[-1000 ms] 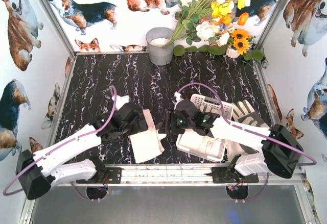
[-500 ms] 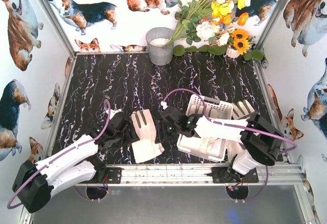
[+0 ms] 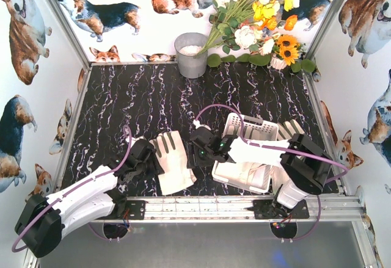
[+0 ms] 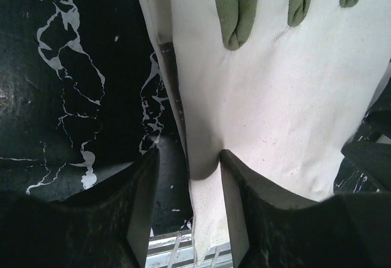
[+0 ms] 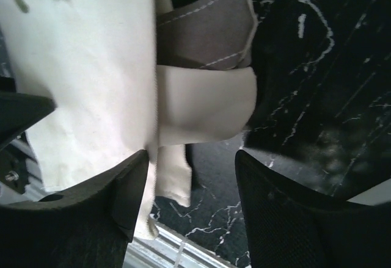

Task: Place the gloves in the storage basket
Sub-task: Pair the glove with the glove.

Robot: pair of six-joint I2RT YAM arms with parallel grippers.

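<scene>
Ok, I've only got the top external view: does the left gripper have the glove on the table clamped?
Observer: Not clamped. On the left wrist camera the left gripper straddles the edge of the white glove, and dark tabletop shows between the cloth and one finger.
Operator: And the right gripper?
Observer: Open. Its wrist camera shows the right gripper with a cream glove thumb just ahead of its jaws.
Operator: Anything else there?
Observer: A grey-brown patch lies beyond that thumb.

Clad in white shells [image 3: 82,195] with black joints [image 3: 40,225] above the rail [image 3: 201,206], looped with purple cables [image 3: 129,146], tipped with blocky black fingers [image 4: 91,231].
</scene>
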